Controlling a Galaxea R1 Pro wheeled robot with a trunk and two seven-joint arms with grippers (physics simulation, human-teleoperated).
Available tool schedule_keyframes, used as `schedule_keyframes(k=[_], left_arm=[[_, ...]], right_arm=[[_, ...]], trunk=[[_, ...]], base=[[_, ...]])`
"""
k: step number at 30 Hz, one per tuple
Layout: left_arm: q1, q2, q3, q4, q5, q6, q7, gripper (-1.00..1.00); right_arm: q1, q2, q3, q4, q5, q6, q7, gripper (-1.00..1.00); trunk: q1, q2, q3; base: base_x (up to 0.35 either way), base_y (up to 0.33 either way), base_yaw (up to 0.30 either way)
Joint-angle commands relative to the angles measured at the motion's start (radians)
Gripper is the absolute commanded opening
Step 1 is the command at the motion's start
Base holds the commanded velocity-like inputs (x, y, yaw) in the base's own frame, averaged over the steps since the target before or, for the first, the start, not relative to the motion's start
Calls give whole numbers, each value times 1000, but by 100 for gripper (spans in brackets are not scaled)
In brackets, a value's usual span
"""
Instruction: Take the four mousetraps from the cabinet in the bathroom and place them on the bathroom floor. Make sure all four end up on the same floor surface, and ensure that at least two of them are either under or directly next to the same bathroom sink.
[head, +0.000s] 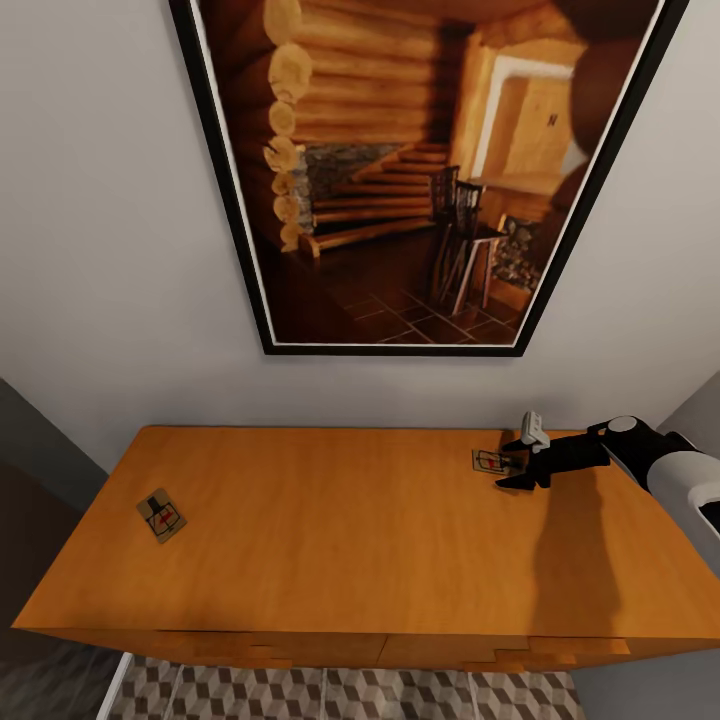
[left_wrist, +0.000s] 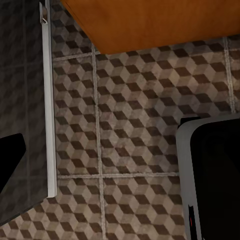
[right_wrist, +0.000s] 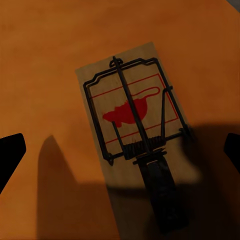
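1. A wide orange-brown wooden cabinet stands against a pale wall; its flat top serves as a worktop, and drawer fronts show along its near edge.
2. Two mousetraps lie flat on that top, well apart; one mousetrap sits near the left end, the other mousetrap near the right rear.
3. The right claw reaches in from the right on a black and white arm; it hangs just over the right-hand trap with its fingers spread open on either side of it, holding nothing.
4. In the right wrist view this trap is a tan board with a dark wire frame and a red mouse shape; the two dark fingertips stand wide apart at the edges.
5. A large framed picture of a log cabin interior hangs on the wall above.
6. The left wrist view looks down on the bathroom floor, tiled in a brown and beige cube pattern, beside the cabinet's edge; whether the left claw is open or closed cannot be told.
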Motion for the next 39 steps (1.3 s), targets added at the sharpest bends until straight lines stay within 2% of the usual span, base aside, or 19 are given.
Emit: schedule_keyframes(k=[1,39], left_arm=[[-1,0,-9,3,2,-5,6,100],[-1,0,-9,3,2,-4,6,100]], right_arm=[[0,-1,61,9,21,-7,0,100],[0,-1,61,7,19,-7,1,100]], trunk=[[1,-1,-2],[1,-1,-2]], base=[[0,0,0],[0,0,0]])
